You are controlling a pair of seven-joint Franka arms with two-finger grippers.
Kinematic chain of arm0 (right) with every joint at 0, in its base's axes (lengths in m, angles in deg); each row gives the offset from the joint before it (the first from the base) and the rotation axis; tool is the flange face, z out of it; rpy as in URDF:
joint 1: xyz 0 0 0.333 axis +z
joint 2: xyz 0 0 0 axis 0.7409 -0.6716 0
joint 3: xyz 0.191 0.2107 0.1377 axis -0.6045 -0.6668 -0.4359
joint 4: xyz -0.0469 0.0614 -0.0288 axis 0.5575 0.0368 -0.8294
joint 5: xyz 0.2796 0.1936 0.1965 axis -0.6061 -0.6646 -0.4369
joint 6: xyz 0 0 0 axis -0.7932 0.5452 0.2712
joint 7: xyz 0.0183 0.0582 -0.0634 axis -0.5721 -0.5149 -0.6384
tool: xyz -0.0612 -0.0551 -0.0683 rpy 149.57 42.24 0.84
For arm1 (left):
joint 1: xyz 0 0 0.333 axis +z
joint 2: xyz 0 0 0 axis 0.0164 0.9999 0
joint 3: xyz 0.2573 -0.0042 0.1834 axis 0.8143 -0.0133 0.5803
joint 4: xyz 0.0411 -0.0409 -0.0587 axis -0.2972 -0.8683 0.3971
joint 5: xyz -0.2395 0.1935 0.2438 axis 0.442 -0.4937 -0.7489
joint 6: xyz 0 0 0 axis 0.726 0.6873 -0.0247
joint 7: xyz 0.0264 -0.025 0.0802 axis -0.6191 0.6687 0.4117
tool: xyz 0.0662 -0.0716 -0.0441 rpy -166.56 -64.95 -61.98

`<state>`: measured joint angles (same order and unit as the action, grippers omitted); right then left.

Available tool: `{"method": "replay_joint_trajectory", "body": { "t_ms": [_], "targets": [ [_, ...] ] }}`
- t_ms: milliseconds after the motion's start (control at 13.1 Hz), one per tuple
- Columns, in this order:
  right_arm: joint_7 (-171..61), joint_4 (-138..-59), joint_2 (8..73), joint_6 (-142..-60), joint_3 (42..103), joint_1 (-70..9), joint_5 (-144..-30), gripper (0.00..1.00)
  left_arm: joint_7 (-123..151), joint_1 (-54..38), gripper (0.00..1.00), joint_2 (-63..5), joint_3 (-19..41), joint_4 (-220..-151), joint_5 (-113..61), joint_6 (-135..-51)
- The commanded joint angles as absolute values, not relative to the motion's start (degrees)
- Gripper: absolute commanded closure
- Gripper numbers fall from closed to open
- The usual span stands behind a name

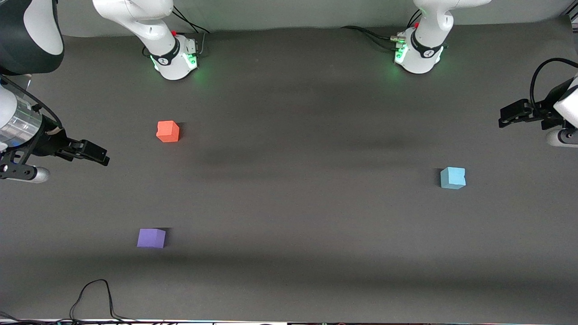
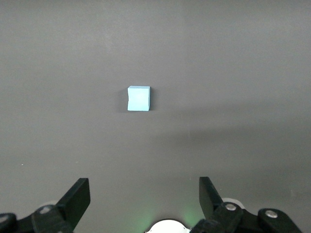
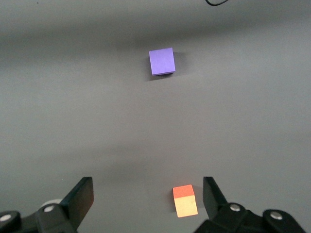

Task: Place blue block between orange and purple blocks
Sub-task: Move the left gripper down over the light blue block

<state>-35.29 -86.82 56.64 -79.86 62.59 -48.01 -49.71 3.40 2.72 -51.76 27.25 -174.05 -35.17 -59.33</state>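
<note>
The light blue block (image 1: 452, 178) sits on the dark table toward the left arm's end; it also shows in the left wrist view (image 2: 138, 98). The orange block (image 1: 168, 131) and the purple block (image 1: 151, 238) sit toward the right arm's end, the purple one nearer the front camera, with a wide gap between them. Both show in the right wrist view: orange (image 3: 185, 201), purple (image 3: 162, 61). My left gripper (image 1: 505, 118) (image 2: 144, 194) hangs open and empty over the table's left arm end, apart from the blue block. My right gripper (image 1: 103, 157) (image 3: 148, 194) hangs open and empty over the table beside the orange block.
The two arm bases (image 1: 176, 58) (image 1: 417, 54) stand along the table's edge farthest from the front camera. A black cable (image 1: 95, 293) loops onto the table at the edge nearest the camera, close to the purple block.
</note>
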Motion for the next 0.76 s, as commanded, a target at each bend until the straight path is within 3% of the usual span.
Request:
{"method": "replay_joint_trajectory", "body": {
  "t_ms": [0,686],
  "targets": [
    [-33.97,-88.59,58.27,-80.72,62.4,-48.42,-49.15,0.0,4.32,2.7,0.0,-52.95,27.42,-175.13,-34.51,-60.09],
    [-33.97,-88.59,58.27,-80.72,62.49,-48.42,-49.24,0.0,-4.55,6.04,0.0,-52.77,27.6,-178.37,-35.3,-63.07]
  ]
}}
